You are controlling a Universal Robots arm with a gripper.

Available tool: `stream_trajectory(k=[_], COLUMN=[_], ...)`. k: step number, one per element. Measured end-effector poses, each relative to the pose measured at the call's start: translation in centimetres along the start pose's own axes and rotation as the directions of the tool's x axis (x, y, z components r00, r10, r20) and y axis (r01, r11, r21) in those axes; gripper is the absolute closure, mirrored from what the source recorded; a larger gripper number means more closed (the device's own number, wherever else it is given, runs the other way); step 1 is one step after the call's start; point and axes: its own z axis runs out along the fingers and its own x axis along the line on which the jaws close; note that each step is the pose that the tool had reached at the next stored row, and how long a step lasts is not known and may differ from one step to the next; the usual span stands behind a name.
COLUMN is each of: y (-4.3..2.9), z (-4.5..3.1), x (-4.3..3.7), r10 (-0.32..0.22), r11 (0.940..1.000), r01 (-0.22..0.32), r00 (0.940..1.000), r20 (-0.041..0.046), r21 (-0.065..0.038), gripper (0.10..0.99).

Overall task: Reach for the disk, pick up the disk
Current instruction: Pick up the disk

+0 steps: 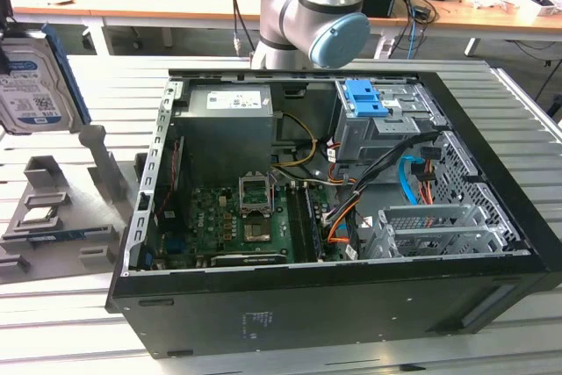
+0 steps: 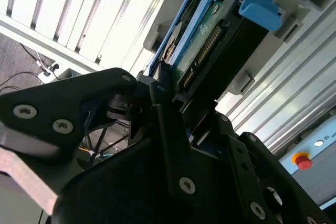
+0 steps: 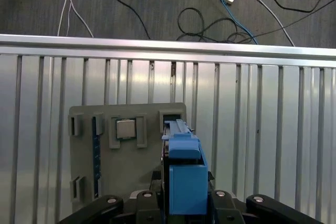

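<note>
The disk (image 1: 31, 85) is a silver-grey drive with a blue-and-white label and a blue edge rail. It stands upright in the air at the exterior view's far left, above the grey holder (image 1: 61, 208). In the second wrist view the disk (image 2: 210, 40) sticks out from between the black fingers (image 2: 164, 114) of my gripper (image 2: 181, 93), which is shut on its lower end. In the first wrist view the disk's blue rail (image 3: 185, 171) sits between the finger bases of my gripper (image 3: 185, 205), above the holder (image 3: 131, 150).
An open black computer case (image 1: 334, 217) lies on the slatted metal table (image 1: 53, 322), with a blue latch piece (image 1: 364, 98) on its drive cage. A small silver chip (image 3: 125, 128) rests in the holder. Cables lie on the floor (image 3: 210, 19) beyond the table edge.
</note>
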Motion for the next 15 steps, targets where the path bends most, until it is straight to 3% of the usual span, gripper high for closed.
stream_trajectory(k=[9, 15], y=[-0.03, -0.05], z=[-1.44, -3.14], x=[-0.01, -0.02], r10=[0.0, 0.0], r11=[1.0, 1.0], r01=[0.0, 0.0], r00=[1.0, 1.0], r20=[0.0, 0.0], r21=[0.0, 0.0], gripper=[0.722, 0.722])
